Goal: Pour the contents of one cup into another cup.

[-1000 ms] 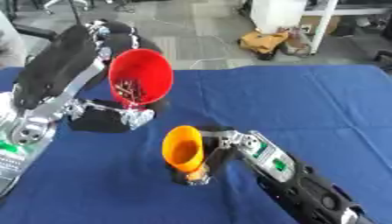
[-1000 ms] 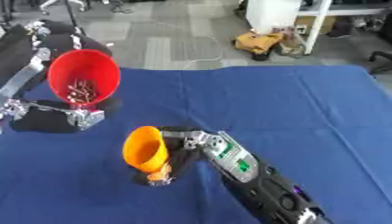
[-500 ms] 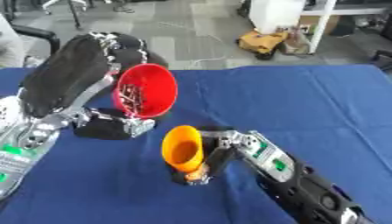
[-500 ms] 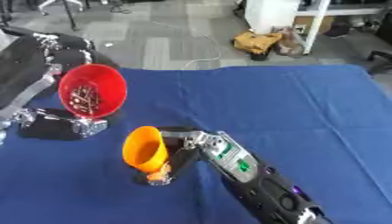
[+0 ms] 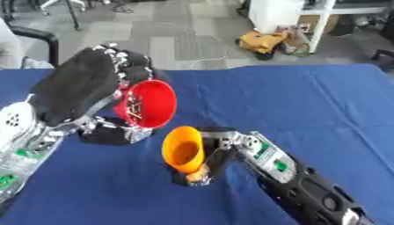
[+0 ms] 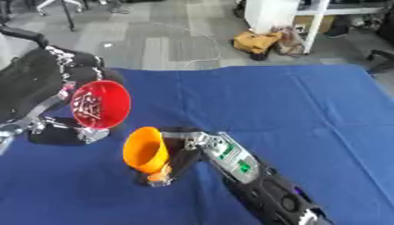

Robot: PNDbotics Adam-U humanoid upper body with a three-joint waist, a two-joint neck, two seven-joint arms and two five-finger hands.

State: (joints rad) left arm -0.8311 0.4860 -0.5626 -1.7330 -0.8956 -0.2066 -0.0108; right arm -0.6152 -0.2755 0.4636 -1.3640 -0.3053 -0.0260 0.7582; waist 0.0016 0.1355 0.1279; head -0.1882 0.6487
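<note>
Left eye view showed the pour about to happen, near the middle-left of the frame. The robot's left hand (image 5: 81,85) had its fingers curled round the red cup (image 5: 148,104), held up off the blue table (image 5: 308,105) and tipped partly over, so its mouth still faced up, leaning right toward the orange cup (image 5: 183,150). Small dark bits were visible inside the red cup, lying against its lower wall; I could not make out what they were, and none seemed to have spilled. The right hand (image 6: 184,151), coming in from the lower right, was wrapped round the lower part of the orange cup and held it tilted, mouth turned up and left toward the red one, apparently to offer a wider target. The two rims were near each other but apart, the red one higher and to the left. By my judgement the red cup needed to come a little further over the orange mouth before tipping more, or the bits would have dropped onto the cloth between them.
</note>
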